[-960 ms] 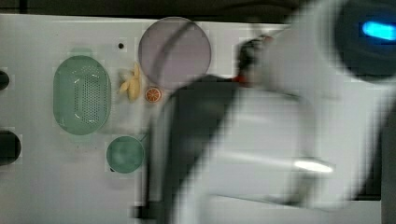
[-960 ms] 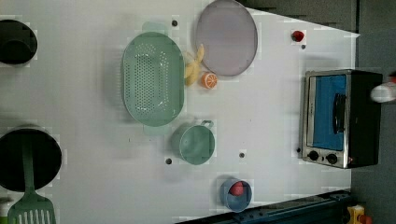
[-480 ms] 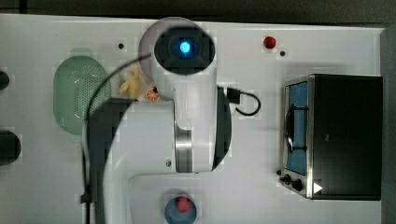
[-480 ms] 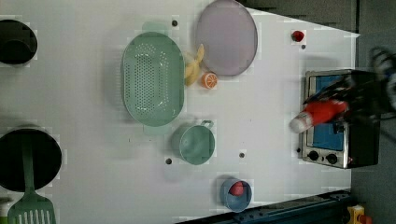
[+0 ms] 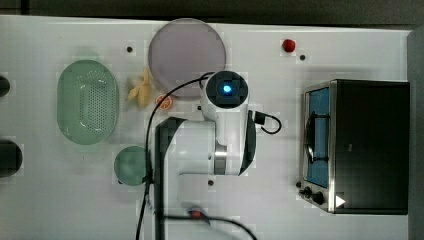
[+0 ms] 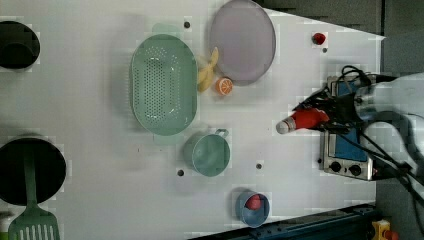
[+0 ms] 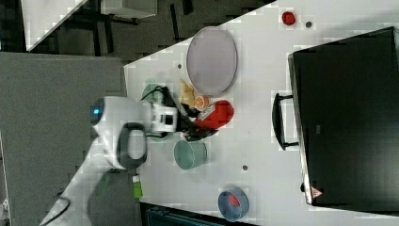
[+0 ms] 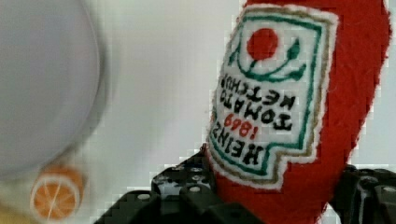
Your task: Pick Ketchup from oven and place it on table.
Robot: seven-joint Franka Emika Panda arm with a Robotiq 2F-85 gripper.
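Above the table [image 5: 350, 55] in the top view, the oven [image 5: 357, 145] is being left well to the top view's right of the arm. In the left view, the Ketchup [image 6: 302, 120] is being carried lengthwise, cap pointing away from the oven. In the wrist view, the bottle is being clamped between the gripper [image 8: 275, 198] jaws, over bare tabletop.
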